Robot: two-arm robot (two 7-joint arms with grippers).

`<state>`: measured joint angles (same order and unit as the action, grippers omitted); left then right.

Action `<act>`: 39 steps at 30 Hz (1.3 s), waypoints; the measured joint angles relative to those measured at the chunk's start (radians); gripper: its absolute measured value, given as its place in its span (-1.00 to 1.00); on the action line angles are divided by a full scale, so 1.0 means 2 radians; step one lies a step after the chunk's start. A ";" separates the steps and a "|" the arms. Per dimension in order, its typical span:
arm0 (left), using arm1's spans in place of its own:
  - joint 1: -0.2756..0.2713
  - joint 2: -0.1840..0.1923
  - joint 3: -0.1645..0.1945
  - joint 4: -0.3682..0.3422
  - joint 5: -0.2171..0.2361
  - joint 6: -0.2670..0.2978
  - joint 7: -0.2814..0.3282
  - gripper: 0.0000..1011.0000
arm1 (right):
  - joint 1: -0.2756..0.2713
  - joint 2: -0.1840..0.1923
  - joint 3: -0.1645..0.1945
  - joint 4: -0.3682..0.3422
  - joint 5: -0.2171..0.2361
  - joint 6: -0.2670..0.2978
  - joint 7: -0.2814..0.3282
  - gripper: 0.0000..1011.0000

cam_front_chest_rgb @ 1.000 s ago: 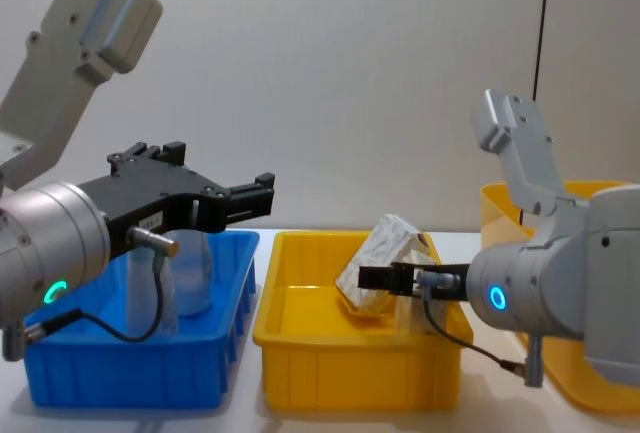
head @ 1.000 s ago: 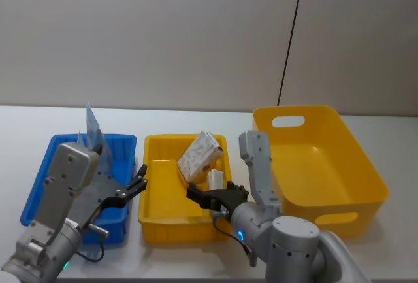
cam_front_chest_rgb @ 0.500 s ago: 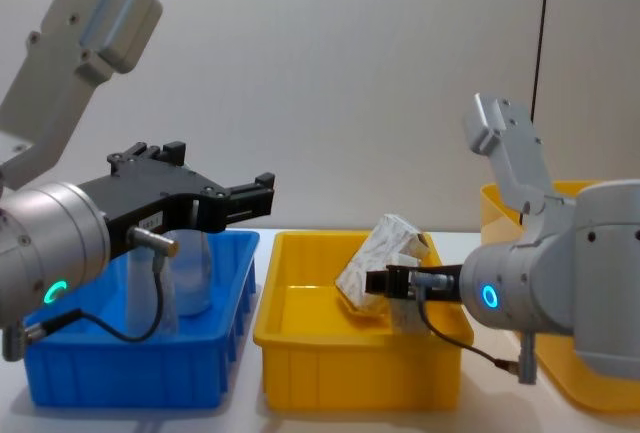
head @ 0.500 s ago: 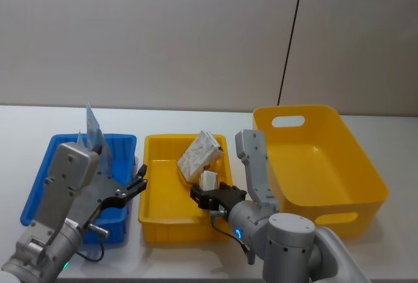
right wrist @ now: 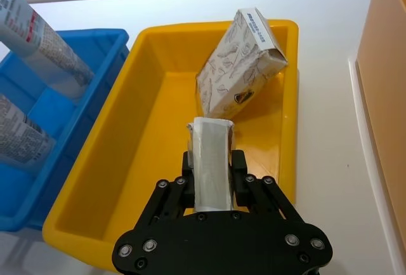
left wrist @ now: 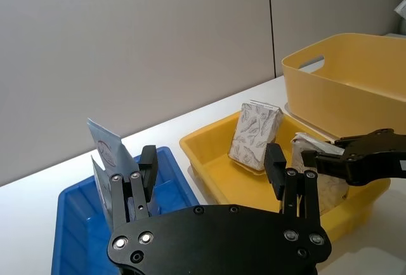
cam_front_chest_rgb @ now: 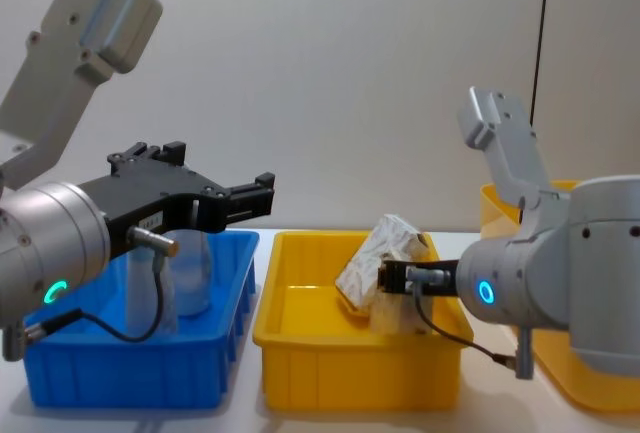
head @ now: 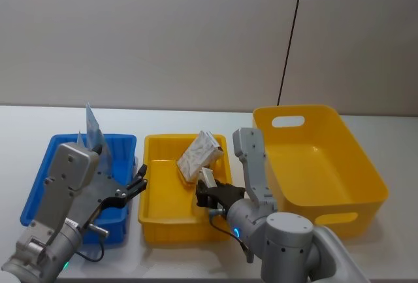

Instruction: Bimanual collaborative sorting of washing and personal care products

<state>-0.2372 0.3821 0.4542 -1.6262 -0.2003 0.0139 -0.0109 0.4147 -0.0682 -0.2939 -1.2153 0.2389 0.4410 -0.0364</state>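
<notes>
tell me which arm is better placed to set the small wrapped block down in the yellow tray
Right. The right gripper is shut on the small wrapped block, over the yellow tray. The left gripper is open and empty, near the blue tray.

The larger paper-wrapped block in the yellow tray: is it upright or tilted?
Tilted: the larger marbled-paper wrapped block slants, its top toward the yellow plastic tray's far wall.

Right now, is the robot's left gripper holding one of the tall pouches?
No, the left gripper stands open and holds nothing, while the pouches stand by themselves in the blue tray.
</notes>
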 joint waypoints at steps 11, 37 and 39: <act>0.000 0.000 0.000 0.000 0.000 0.000 0.000 0.98 | -0.011 0.000 -0.003 -0.017 -0.005 -0.045 0.017 -0.85; 0.000 0.000 0.000 0.000 0.000 0.000 0.000 0.98 | -0.032 0.012 0.009 -0.082 -0.043 -0.162 0.020 -0.95; 0.000 0.000 0.000 0.000 0.000 0.000 0.000 0.98 | -0.033 0.014 0.011 -0.088 -0.048 -0.162 0.014 -0.95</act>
<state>-0.2372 0.3821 0.4542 -1.6262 -0.2004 0.0139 -0.0110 0.3494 -0.0403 -0.2724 -1.3906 0.1422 0.1162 -0.0090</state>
